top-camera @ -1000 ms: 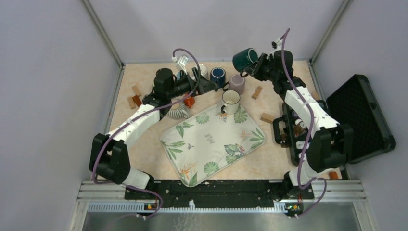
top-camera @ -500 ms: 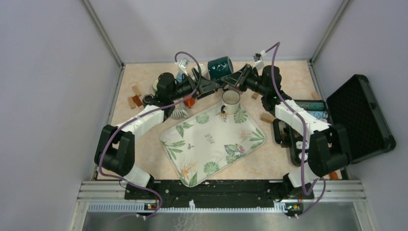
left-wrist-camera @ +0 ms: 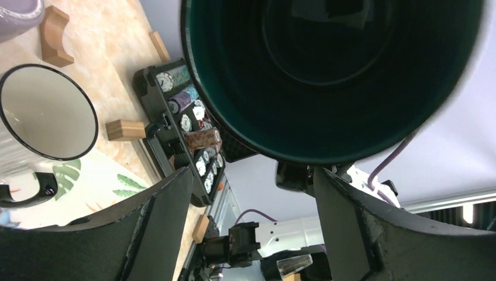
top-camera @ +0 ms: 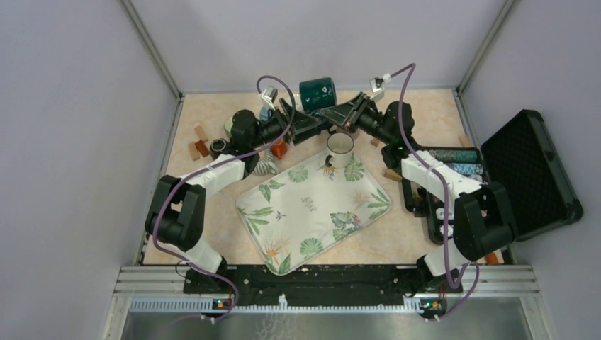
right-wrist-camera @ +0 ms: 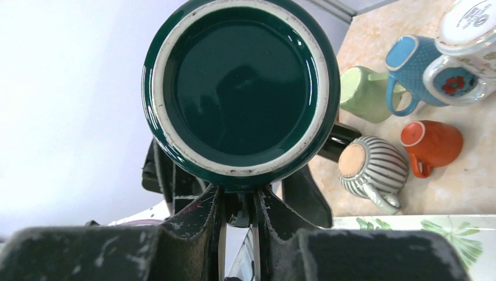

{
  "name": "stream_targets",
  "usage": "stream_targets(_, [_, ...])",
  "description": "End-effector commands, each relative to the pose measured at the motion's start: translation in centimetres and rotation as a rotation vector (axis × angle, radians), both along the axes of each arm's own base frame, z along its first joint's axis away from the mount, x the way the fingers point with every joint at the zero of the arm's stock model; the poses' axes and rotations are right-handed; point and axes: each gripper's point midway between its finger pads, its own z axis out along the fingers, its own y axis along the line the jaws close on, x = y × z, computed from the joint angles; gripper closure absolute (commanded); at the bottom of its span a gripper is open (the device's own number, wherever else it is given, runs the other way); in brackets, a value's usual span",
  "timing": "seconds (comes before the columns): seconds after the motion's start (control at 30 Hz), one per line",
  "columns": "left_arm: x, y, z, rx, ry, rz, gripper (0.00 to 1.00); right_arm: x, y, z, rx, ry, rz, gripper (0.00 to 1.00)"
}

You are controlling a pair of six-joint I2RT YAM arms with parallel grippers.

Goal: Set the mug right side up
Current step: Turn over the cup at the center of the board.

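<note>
Right wrist view, nearest first: my right gripper (right-wrist-camera: 237,202) is pinched almost shut on the dark green mug (right-wrist-camera: 240,88). It seems to grip the handle at the mug's lower edge, though my fingers hide the exact contact. The glazed base fills the lens, so I hold the mug on its side in the air, base toward my right wrist. I judge this a halfway pose: no longer upside down, not yet upright.

Just beyond the mug, my left gripper (left-wrist-camera: 251,172) faces its open mouth. The jaws stand wide, one finger on each side below the rim, and I cannot see either one touching the mug. I read this as the left side being set to take the handle, because a pinch there leaves my right wrist little room to finish the turn.

Farther off, on the table below, sit a striped mug (right-wrist-camera: 369,170), an orange mug (right-wrist-camera: 433,143), and pale green (right-wrist-camera: 362,93) and blue (right-wrist-camera: 415,61) ones behind them. Holding mine high puts it clear of them. The top external view shows the leafy tray (top-camera: 298,219) with a white mug (top-camera: 339,149) at its far corner, a likely spot for setting down.
</note>
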Motion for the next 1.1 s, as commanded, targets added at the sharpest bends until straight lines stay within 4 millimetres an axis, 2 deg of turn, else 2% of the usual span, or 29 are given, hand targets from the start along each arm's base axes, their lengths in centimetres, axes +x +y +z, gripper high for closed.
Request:
stream_targets(0.0, [-0.6,0.1,1.2,-0.077,-0.03,-0.035,0.2,-2.0,0.6,5.4,0.103,-0.18,0.028,1.0])
stream_targets(0.2, [-0.8,0.2,1.8,-0.095,-0.04,-0.039,0.33,-2.4,0.8,4.9,0.109,-0.169,0.032,1.0])
stream_targets(0.63, [-1.1,0.4,2.6,-0.111,-0.065,-0.047,0.54,-2.9,1.2,4.3,0.088,-0.164,0.044,1.0])
stream_targets(0.87, [-1.0,0.3,2.6,-0.111,-0.073,-0.051,0.73,-3.0,1.6,3.5,0.061,-0.159,0.048,1.0])
stream_targets(1.07, [-1.1,0.3,2.8,-0.104,-0.091,-0.057,1.0,-2.9,1.7,2.7,0.02,-0.16,0.031,1.0])
